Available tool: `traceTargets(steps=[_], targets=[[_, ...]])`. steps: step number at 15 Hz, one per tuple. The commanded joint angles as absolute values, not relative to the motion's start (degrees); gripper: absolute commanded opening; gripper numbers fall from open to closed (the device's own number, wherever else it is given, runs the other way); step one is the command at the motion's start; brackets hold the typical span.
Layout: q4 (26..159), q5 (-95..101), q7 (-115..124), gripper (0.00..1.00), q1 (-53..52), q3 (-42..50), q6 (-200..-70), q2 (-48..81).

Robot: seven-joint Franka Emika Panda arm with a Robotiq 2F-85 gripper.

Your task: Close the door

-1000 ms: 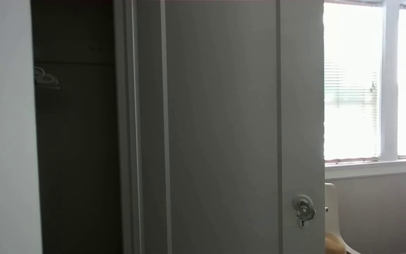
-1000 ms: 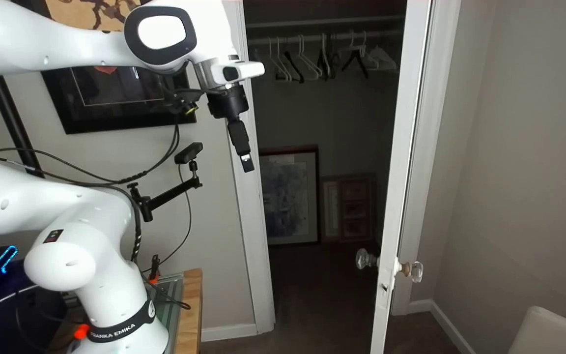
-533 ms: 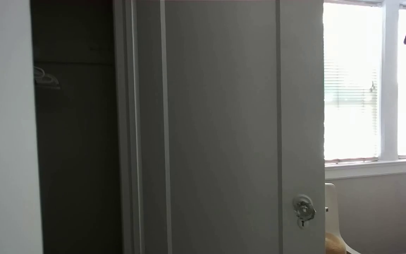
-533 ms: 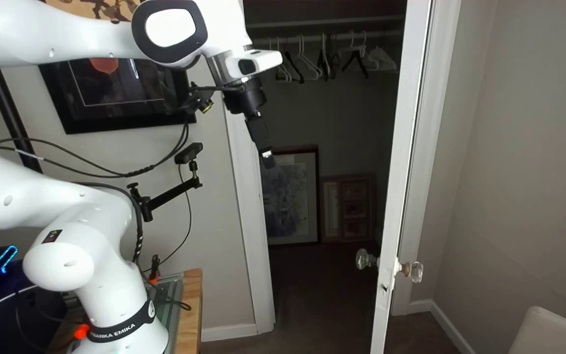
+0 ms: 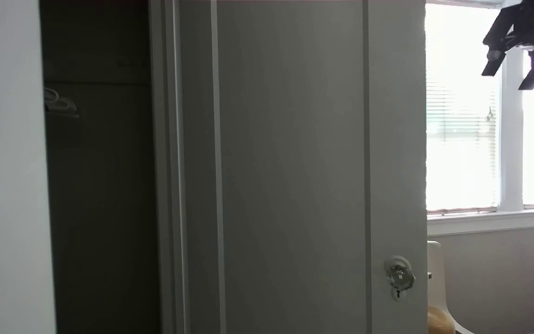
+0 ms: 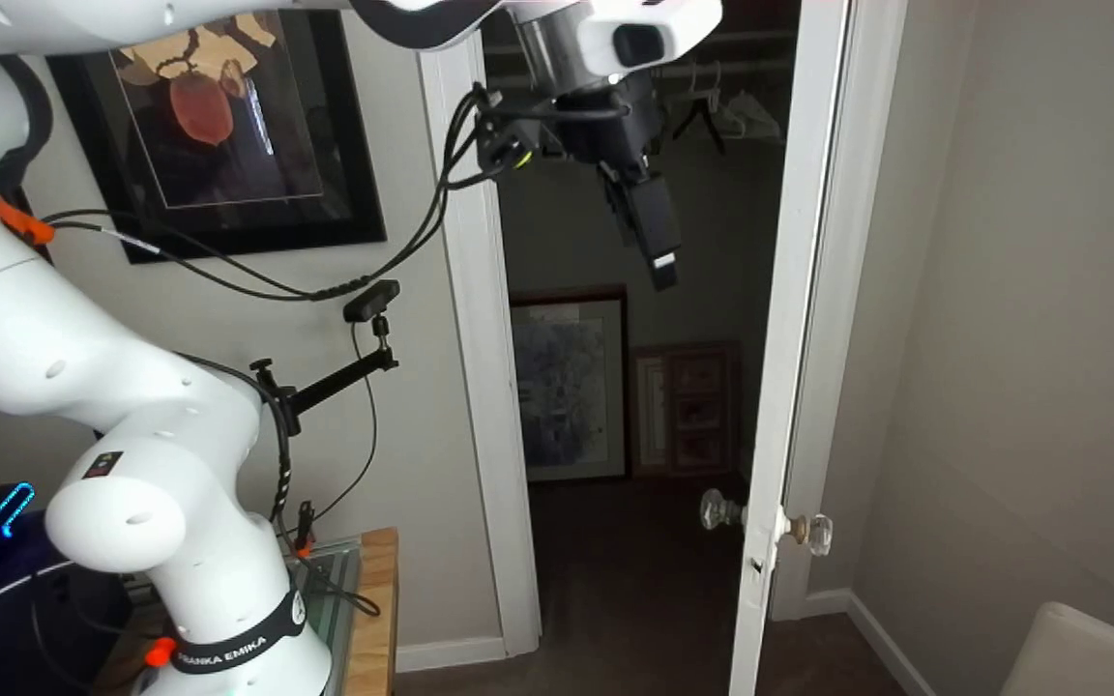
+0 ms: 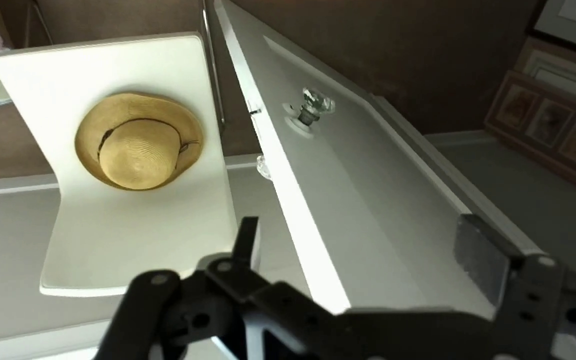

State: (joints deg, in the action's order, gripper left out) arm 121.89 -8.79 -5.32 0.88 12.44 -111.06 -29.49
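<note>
Door (image 6: 781,367) is open: edge-on, right of centre in an exterior view, with a knob on each face. Main risk, my read: wrong-side contact. Closing wants the free edge swung left in that frame, toward the arm (image 6: 146,387). If the claw (image 5: 510,76) lands on the closet (image 6: 581,227) side, it shoves the door wider, toward the chair (image 7: 143,220) and hat (image 7: 140,142) at frame left in the wrist view. Cause: not reaching round the edge before pulling. Second: a tip meets the edge end-on and jams, if lined up badly. Third: near knob (image 7: 318,101) or the slack cable (image 6: 342,289) snags on a low sweep. Arm may also block the swing if it doesn't back off.

Claw: fingers (image 7: 483,257) spread wide, nothing gripped. It hangs upper right of the frame in an exterior view, past the door's edge. Wrist view has the tips low in frame, door edge running up between them, but that's only line of sight. Both exterior views show a gap to the door, so no contact visible.
</note>
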Motion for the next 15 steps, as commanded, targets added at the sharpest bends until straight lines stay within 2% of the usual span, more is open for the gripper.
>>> traceTargets(steps=[1,6,15], targets=[[110.0,-16.3,-8.9,1.00,1.0,16.3,-105.6,-20.2],[100.0,-27.7,-9.4,1.00,2.4,19.1,-102.1,-11.0],[90.5,-27.4,-4.6,1.00,7.9,16.6,-105.5,-1.3]])
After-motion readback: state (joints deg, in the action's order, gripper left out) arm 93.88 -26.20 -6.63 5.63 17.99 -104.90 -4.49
